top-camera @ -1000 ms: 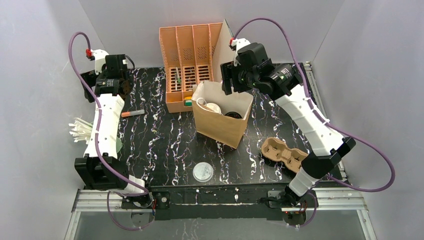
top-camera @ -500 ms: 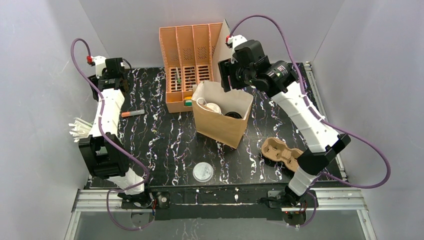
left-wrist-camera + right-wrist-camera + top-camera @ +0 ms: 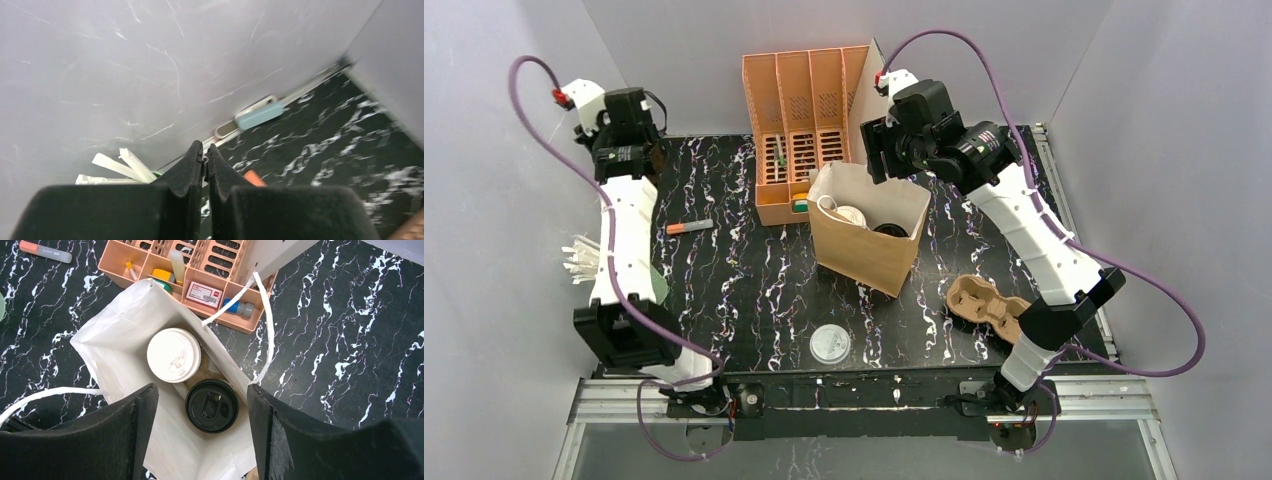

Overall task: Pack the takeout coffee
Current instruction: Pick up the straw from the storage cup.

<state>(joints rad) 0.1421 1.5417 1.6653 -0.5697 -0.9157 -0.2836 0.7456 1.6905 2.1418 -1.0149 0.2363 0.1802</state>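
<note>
Black marbled table (image 3: 754, 290) carries the paper bag (image 3: 864, 255) holding the black-lidded coffee cup (image 3: 212, 405); right claw (image 3: 201, 395) hangs spread and empty above it, left claw (image 3: 205, 150) pinched closed, so packing isn't done and fetching a straw with the left claw comes next.

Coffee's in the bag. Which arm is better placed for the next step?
Left. The right claw, open, hangs over the paper bag holding the black-lidded cup; the left claw is shut by the white straws.

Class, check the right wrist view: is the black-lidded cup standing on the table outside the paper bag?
No, the black-lidded cup sits inside the paper bag, next to a white-lidded cup.
</note>
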